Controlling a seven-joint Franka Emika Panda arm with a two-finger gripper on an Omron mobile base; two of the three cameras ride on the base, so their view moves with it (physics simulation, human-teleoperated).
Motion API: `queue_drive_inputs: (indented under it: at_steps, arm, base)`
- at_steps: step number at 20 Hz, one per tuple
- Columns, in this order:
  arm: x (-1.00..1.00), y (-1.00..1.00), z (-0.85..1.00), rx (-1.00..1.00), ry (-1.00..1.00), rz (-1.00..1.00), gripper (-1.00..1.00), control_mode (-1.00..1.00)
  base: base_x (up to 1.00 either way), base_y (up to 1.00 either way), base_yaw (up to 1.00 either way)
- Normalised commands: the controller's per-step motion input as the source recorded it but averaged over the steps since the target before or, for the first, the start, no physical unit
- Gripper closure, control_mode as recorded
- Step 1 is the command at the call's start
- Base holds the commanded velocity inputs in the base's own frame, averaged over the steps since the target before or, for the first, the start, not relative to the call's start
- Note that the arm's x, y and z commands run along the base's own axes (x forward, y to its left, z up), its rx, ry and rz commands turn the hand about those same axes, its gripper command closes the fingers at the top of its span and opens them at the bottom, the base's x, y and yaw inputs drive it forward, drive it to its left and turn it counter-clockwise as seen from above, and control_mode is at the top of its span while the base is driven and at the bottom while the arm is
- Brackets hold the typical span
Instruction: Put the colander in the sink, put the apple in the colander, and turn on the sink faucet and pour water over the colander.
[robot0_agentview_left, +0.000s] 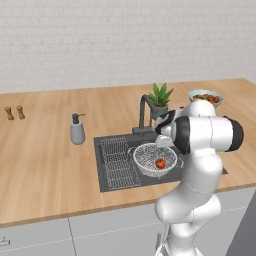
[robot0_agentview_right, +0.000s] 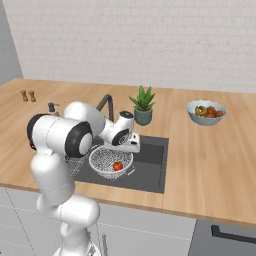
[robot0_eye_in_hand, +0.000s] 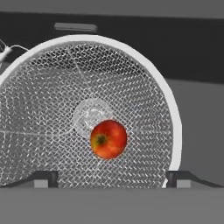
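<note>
A red apple with an orange blush sits against the silvery-white mesh of the colander, inside a dark grey sink. The counter shows warm wood grain; the faucet is dark grey, the wall pale brick.

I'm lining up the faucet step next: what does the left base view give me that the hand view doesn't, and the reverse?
Left base view alone: the faucet behind the sink, the wire rack, soap dispenser and plant. Hand view alone: the open hand, its fingertips wide apart above the colander. Both: the apple lying free inside the colander.
</note>
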Motion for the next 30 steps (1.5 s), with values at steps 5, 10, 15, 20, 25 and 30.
queue_drive_inputs:
  at_steps: [5,10,15,20,25,30]
  arm:
    - [-0.54,-0.01,0.59,-0.10,-0.33,0.18,-1.00,-1.00]
    - [-0.26,-0.12,0.57,-0.01,-0.26,0.25,-1.00,-1.00]
    - [-0.06,-0.05,0.58,0.00,-0.11,0.19,-1.00,-1.00]
    - [0.00,-0.19,0.51,0.01,-0.12,0.14,-1.00,-1.00]
    - [0.20,-0.03,0.10,0.04,-0.23,0.14,-1.00,-1.00]
    - [0.36,0.00,0.00,0.13,-0.30,0.16,-1.00,-1.00]
  base:
    - [0.00,0.00,0.00]
    - [0.00,0.00,0.00]
    - [0.00,0.00,0.00]
    - [0.00,0.00,0.00]
    - [0.00,0.00,0.00]
    - [0.00,0.00,0.00]
